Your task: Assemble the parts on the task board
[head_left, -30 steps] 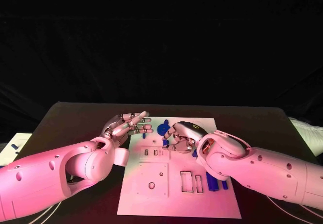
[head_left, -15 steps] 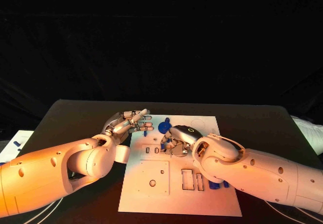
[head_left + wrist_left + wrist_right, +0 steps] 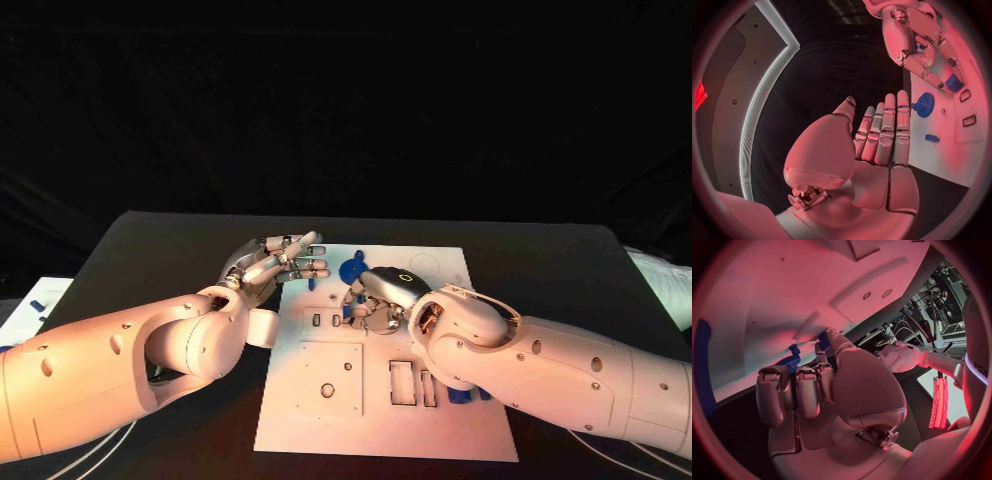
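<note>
The white task board (image 3: 382, 425) lies in the middle of the black table. My right hand (image 3: 379, 298) is curled over the board's upper middle, and its fingertips pinch a small blue part (image 3: 954, 83) against the board; the same blue part (image 3: 789, 361) sits at those fingertips in the right wrist view. A blue gear (image 3: 352, 270) stands on the board just beyond that hand, also visible as the gear (image 3: 926, 104) in the left wrist view. My left hand (image 3: 280, 259) hovers at the board's left edge, fingers straight and together, holding nothing.
More blue parts (image 3: 460, 395) lie at the board's right edge beside my right forearm. A small blue piece (image 3: 932, 138) sits on the board near my left fingertips. Rectangular slots (image 3: 411, 383) are cut in the board's lower half. Bare black table surrounds the board.
My right hand has edged slightly to the left over the board, still curled on the blue part. The left hand has stayed almost still.
</note>
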Robot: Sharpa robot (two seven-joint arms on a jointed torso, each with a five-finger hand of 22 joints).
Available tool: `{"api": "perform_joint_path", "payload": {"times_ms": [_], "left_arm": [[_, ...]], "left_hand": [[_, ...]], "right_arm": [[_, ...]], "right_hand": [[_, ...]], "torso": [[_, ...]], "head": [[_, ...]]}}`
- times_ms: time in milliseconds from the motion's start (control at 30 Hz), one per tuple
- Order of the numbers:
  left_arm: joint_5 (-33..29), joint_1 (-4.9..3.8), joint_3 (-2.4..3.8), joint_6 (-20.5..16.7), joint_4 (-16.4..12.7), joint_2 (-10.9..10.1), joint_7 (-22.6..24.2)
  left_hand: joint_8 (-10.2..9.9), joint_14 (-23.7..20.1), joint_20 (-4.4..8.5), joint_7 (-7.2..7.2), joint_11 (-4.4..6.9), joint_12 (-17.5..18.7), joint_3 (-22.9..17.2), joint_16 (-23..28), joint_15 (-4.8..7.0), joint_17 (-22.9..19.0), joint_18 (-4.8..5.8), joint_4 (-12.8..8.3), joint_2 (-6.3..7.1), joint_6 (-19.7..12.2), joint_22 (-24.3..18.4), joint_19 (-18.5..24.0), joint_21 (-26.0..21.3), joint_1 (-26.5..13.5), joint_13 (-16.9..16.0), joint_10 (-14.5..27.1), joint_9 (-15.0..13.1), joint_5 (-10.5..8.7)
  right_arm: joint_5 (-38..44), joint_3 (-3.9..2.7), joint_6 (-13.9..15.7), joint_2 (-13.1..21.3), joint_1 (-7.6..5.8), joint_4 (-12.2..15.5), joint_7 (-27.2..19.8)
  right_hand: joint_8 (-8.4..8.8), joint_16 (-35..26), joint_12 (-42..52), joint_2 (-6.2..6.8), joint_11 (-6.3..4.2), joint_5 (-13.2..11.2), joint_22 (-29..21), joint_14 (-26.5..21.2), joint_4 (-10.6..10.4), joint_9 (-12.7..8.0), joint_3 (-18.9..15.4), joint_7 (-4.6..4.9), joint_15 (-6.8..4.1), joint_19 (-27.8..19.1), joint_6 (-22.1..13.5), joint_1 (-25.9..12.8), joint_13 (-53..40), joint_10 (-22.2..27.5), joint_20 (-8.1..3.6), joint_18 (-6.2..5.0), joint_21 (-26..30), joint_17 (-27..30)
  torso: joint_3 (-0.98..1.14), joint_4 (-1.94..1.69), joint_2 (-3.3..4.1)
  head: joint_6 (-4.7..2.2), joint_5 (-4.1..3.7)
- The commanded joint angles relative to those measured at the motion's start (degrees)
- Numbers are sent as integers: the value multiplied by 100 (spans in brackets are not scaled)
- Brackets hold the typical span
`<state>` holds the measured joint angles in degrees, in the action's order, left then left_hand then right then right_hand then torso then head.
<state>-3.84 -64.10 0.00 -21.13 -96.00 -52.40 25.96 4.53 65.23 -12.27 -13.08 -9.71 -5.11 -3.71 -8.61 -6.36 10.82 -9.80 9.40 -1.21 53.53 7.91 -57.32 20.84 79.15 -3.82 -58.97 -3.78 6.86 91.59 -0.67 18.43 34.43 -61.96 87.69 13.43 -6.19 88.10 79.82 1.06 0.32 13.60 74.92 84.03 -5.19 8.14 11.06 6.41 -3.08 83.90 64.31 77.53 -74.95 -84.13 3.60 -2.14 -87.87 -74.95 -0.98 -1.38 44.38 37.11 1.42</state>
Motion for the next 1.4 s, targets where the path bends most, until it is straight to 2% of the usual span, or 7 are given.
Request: {"api": "perform_joint_path", "payload": {"times_ms": [33, 433, 667, 967, 1267, 1400], "left_arm": [[-15, -1, 4, 78, -10, 7, 71], [-15, -1, 4, 82, -13, 5, 63], [-15, -1, 4, 85, -12, 3, 61], [-16, -1, 4, 95, -8, 4, 54], [-16, -1, 4, 100, -2, 5, 49], [-16, -1, 4, 104, 6, 7, 46]], "left_hand": [[-24, 13, -21, 8, -4, 22, -2, 28, -17, 7, -65, -36, -23, 33, -8, 6, -28, 33, 4, -37, 3, 27], [-24, 13, -21, 8, -4, 22, -2, 28, -17, 7, -65, -36, -23, 33, -8, 6, -28, 33, 4, -37, 3, 27], [-24, 13, -21, 8, -4, 22, -2, 28, -17, 7, -65, -36, -23, 33, -8, 6, -28, 33, 4, -37, 3, 27], [-29, 15, -21, 7, -4, 27, -7, 39, -16, 14, -65, -52, -29, 37, -15, 11, -39, 47, 4, -40, 3, 26], [-29, 15, -21, 7, -4, 27, -7, 39, -16, 14, -65, -52, -29, 37, -15, 11, -39, 47, 4, -40, 3, 26], [-29, 15, -21, 7, -4, 27, -7, 39, -16, 14, -65, -52, -29, 37, -15, 11, -39, 47, 4, -40, 3, 26]], "right_arm": [[131, 26, -312, 5, 31, -14, 144], [181, 35, -611, 44, 35, 44, 175], [228, 41, -636, 54, 38, 68, 232], [249, 43, -467, 57, 39, 71, 263], [264, 44, -182, 56, 39, 74, 317], [266, 44, 99, 67, 44, 107, 289]], "right_hand": [[-10, -2, -36, 2, 8, -5, 1107, 508, 5, 12, -3, -142, -13, 279, 186, -20, -841, -197, -24, 112, -25, -1078], [83, -39, -149, 163, 56, -68, 1092, 492, -11, 11, -92, -85, 26, 266, 96, -151, -781, -147, 6, 108, -15, -1005], [114, -50, -191, 205, 72, -70, 1092, 488, -27, 6, -120, -65, 40, 266, 69, -201, -759, -129, 19, 108, -15, -983], [269, -136, -543, 320, 168, -51, 988, 451, -82, -58, -188, 52, 115, 178, -214, -330, -554, 26, 79, 81, 40, -820], [266, -206, -1012, 446, 254, -91, 875, 425, -188, -117, -375, 140, 195, 85, -561, -496, -274, 238, 163, 52, 104, -702], [262, -233, -1136, 483, 272, -100, 835, 416, -258, -129, -479, 159, 211, 53, -663, -553, -194, 293, 184, 41, 127, -661]], "torso": [[-1, 0, -3], [-3, -5, -3], [-2, -5, -3], [-3, -5, -2], [-1, -6, -4], [-2, -6, -6]], "head": [[4, -1], [8, -12], [1, -19], [-4, -22], [-11, -22], [-14, -22]]}}
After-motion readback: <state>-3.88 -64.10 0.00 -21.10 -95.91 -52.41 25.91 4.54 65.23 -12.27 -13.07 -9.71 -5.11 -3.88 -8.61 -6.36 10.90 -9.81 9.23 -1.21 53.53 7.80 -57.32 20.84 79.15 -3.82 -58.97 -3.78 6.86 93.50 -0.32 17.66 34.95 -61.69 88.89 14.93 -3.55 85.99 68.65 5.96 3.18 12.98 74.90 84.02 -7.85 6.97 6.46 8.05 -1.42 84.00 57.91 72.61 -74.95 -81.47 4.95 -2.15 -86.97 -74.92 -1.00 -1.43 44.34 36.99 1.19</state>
